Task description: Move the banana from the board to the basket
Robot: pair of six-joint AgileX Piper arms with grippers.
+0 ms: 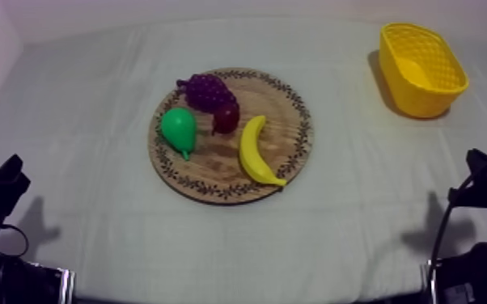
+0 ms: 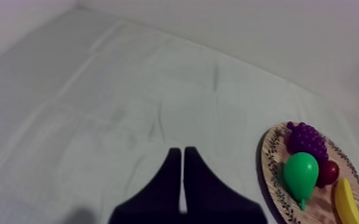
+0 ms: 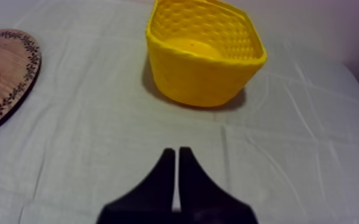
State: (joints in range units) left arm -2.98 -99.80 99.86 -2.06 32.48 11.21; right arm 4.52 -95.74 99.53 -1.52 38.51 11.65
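Observation:
A yellow banana (image 1: pixel 256 151) lies on the right half of the round wooden board (image 1: pixel 287 109) in the middle of the table. The yellow basket (image 1: pixel 421 69) stands empty at the far right. My left gripper (image 2: pixel 182 156) rests low at the left side, fingers together in a narrow wedge over bare cloth, left of the board (image 2: pixel 272 179) and the banana (image 2: pixel 347 202). My right gripper (image 3: pixel 176 154) is likewise shut on nothing, a short way in front of the basket (image 3: pixel 203 56). The board's rim (image 3: pixel 15 77) lies off to its side.
On the board beside the banana are a green pear (image 1: pixel 179 129), a bunch of purple grapes (image 1: pixel 206 89) and a small red fruit (image 1: pixel 226 118). Open cloth lies between the board and the basket.

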